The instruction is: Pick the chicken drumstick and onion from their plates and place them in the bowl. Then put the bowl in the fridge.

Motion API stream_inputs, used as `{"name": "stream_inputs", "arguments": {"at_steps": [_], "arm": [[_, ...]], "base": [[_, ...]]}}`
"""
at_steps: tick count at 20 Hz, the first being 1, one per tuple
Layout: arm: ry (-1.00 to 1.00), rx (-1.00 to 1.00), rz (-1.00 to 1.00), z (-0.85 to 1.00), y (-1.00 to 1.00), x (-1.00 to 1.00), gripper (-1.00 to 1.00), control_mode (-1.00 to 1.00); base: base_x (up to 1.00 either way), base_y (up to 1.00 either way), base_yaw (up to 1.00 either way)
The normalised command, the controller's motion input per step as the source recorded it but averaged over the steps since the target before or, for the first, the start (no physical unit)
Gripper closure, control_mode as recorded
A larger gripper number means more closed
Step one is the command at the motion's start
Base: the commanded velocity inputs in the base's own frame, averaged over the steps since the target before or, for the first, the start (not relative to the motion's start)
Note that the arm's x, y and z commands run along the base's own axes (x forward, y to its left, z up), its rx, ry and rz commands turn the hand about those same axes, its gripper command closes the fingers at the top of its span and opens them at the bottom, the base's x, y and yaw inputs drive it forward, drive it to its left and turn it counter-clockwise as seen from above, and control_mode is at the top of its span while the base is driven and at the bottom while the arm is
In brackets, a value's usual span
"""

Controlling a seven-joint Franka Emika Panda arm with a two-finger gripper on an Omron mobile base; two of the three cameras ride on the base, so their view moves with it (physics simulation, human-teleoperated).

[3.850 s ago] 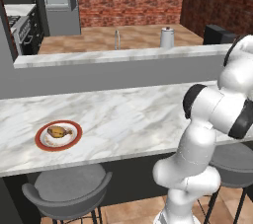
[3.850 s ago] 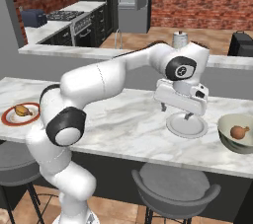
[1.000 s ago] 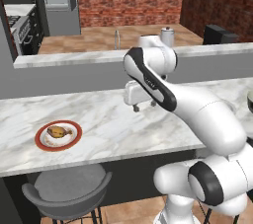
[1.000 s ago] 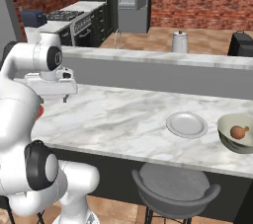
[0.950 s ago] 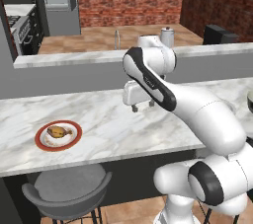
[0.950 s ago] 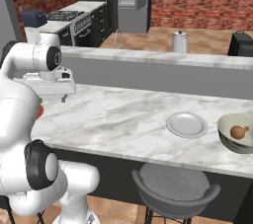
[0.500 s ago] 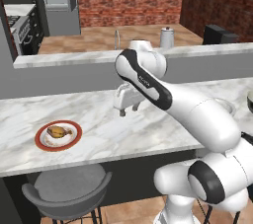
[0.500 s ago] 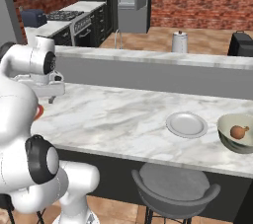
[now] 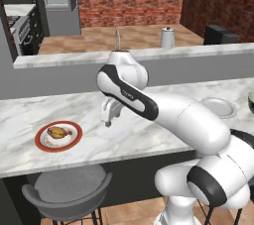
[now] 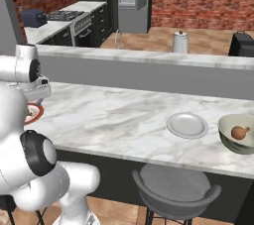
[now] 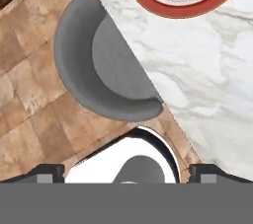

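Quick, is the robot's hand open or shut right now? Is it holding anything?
Hand: open and holding nothing, above the counter, beside the red-rimmed plate with the chicken drumstick.

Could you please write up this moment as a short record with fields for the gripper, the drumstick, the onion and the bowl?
gripper: open, empty, above the counter, right of the red-rimmed plate
chicken drumstick: lying on the red-rimmed plate
onion: already in the bowl
grey plate: bare, beside the bowl
bowl location: on the counter, not yet in the fridge
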Motion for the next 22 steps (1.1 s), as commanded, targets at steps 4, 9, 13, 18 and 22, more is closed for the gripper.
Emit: {"name": "stream_inputs", "arguments": {"at_steps": [4,9,13,18,22], "arm": [[-0.11,-0.09,0.22,-0.14,0.57,0.13,-1.00,-1.00],[0.02,-0.02,0.11,-0.09,0.43,0.24,-1.00,-1.00],[0.10,0.00,0.09,-0.08,0.36,0.30,-1.00,-1.00],[0.02,0.00,0.07,-0.12,0.33,0.25,-1.00,-1.00],[-0.01,0.00,0.03,-0.26,0.30,0.16,-1.00,-1.00]], "base": [[0.00,0.00,0.00],[0.00,0.00,0.00],[0.00,0.00,0.00],[0.00,0.00,0.00],[0.00,0.00,0.00]]}}
